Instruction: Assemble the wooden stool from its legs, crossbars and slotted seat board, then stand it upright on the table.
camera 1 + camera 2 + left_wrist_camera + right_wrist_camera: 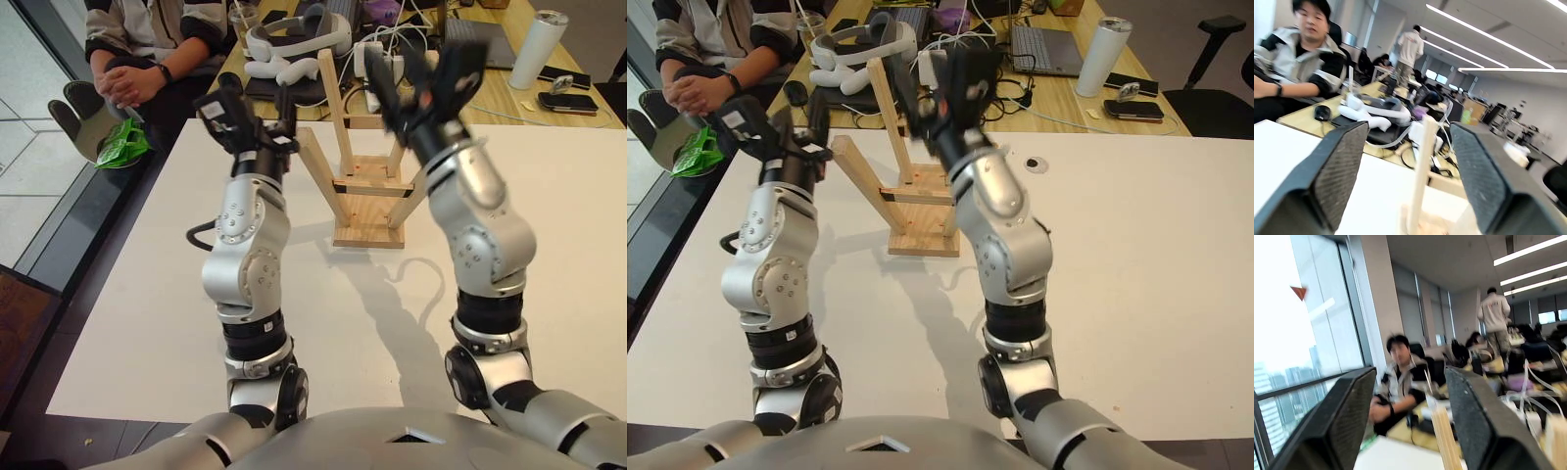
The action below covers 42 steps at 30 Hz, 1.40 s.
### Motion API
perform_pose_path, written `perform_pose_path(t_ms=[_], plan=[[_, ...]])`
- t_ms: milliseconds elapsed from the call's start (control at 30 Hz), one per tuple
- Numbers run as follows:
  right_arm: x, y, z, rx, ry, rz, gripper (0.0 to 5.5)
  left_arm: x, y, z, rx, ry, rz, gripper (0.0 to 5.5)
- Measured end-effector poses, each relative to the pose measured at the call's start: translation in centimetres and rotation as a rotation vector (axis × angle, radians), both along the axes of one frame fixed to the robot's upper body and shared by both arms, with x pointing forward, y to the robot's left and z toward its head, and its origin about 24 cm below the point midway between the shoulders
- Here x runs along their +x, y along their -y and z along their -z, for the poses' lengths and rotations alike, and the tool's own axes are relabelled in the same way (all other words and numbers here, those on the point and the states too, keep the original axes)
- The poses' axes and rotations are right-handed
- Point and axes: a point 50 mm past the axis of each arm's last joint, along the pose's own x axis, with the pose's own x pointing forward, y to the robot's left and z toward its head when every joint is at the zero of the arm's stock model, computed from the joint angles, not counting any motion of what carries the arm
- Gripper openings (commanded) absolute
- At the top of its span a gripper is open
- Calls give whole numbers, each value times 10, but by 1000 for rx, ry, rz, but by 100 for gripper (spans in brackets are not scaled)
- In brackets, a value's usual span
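Resting seat-down between the wide-open, empty left gripper [258, 108] and right gripper [419, 78], the pale wooden stool [368, 235] appears assembled, awaiting uprighting.

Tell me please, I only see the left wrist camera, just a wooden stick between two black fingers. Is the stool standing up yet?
Observer: No. The stool is upside down, with its seat board flat on the white table and its legs pointing up.
Operator: Where's my other hand?
Observer: The right gripper is raised near the tops of the legs, open, with nothing in it.
Operator: Is my left hand grabbing a leg?
Observer: No. The left gripper is open beside the top of the slanted leg, not around it.
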Motion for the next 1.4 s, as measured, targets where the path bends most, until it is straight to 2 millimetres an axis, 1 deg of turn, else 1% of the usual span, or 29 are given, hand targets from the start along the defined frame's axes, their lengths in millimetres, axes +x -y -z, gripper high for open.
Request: perform_pose_path(t_ms=[33,100,167,200,233,267,300,333,367,400,433,467,500,533,567,633,667,800,867,900,933,967,1000,1100,1167,1267,1333,1367,1400], plan=[[-3,5,-11,34,35,-2,256,-2,-6,-6,1,26,-12,362],[-4,18,-28,78,74,28,228,-5,-15,-16,7,76,-30,366],[-4,42,-46,90,129,100,194,-11,-26,-29,41,138,-45,339],[-4,55,-48,90,140,147,183,-13,-33,-32,56,152,-60,328],[0,73,-47,65,134,212,160,-16,-41,-36,84,168,-61,306],[3,91,-43,46,117,279,149,-18,-49,-37,108,173,-76,296],[5,116,-31,19,72,381,132,-21,-63,-36,140,163,-111,281],[7,132,-21,5,33,443,120,-22,-71,-33,156,148,-134,270],[7,159,3,-18,-64,556,98,-23,-86,-22,194,88,-170,250],[6,181,29,-23,-169,648,84,-24,-99,-7,224,10,-207,238],[3,194,45,-35,-235,702,62,-23,-106,3,245,-48,-229,218],[0,202,61,-58,-293,738,55,-22,-111,15,261,-110,-244,213],[-2,204,73,-77,-334,752,34,-21,-113,25,270,-163,-244,194],[-5,203,88,-105,-386,750,22,-19,-109,39,296,-242,-224,186],[-6,199,98,-120,-418,738,12,-17,-103,46,314,-281,-195,175],[-8,177,124,-140,-500,653,0,-12,-77,56,335,-330,-108,147],[-8,162,132,-151,-524,592,0,-9,-62,58,327,-339,-56,133],[-7,138,131,-174,-504,506,0,-4,-29,51,296,-324,33,77],[-7,121,134,-202,-519,392,0,-6,1,47,279,-314,154,49],[-8,108,134,-220,-518,304,0,-11,23,45,288,-310,260,49],[-10,97,133,-226,-514,232,0,-16,40,44,302,-313,351,49],[-10,98,134,-240,-524,232,0,-21,46,45,332,-334,391,49],[-11,100,133,-255,-529,233,0,-24,49,47,356,-356,412,49],[-12,99,131,-271,-524,218,0,-28,48,55,412,-416,428,49],[-13,95,130,-283,-518,187,0,-27,42,59,435,-455,425,49],[-14,88,131,-287,-514,135,0,-22,27,61,430,-483,362,49],[-14,90,130,-289,-515,146,0,-15,6,57,433,-485,270,49],[-13,91,130,-288,-517,154,0,-13,-1,53,434,-473,236,49],[-13,92,130,-287,-518,166,0,-8,-12,48,436,-458,184,49]])
